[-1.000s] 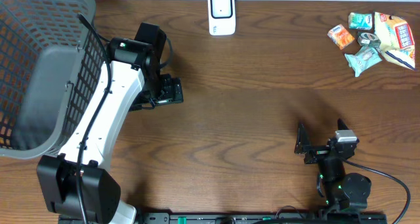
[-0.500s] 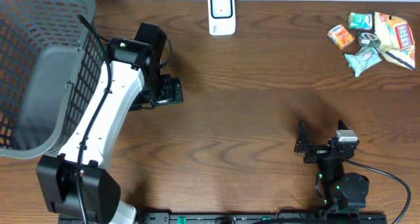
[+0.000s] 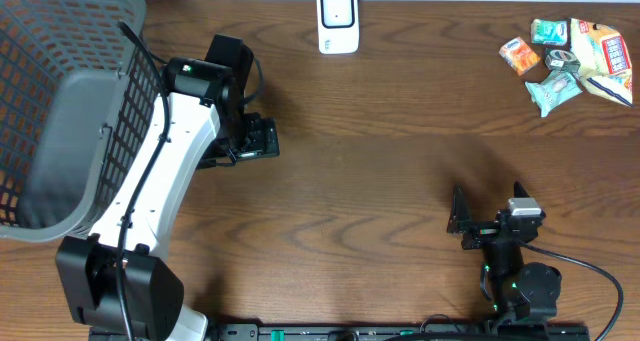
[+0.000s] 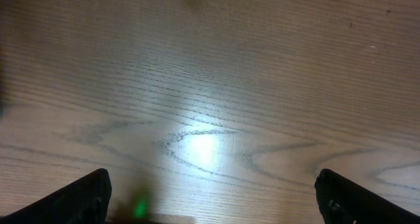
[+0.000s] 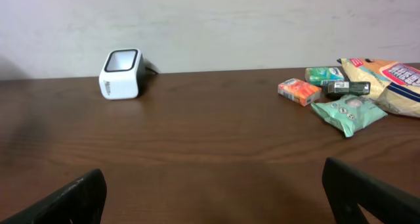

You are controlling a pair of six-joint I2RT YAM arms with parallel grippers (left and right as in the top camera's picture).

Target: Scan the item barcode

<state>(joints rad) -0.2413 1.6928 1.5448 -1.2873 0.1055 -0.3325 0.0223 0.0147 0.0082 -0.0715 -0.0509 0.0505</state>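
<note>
- Overhead view: the scanner (image 3: 338,19) stands at the middle of the far edge of the bench (image 3: 380,171).
- The packets (image 3: 568,53) lie in a loose cluster at the far right corner, several touching one another. They are well apart from both arms.
- A grey basket (image 3: 60,111) fills the far left corner.
- The left end effector (image 3: 258,139) hangs over the bench between the basket and the middle, nearer the far edge.
- In the left wrist view its fingers sit at the two lower corners, spread wide, with only bare wood between them. It holds nothing.
- The right end effector (image 3: 460,224) is by the near edge, right of centre, with its jaws fully apart and empty.
- The right wrist view looks across the bench to the scanner on the left and the packets on the right.
</note>
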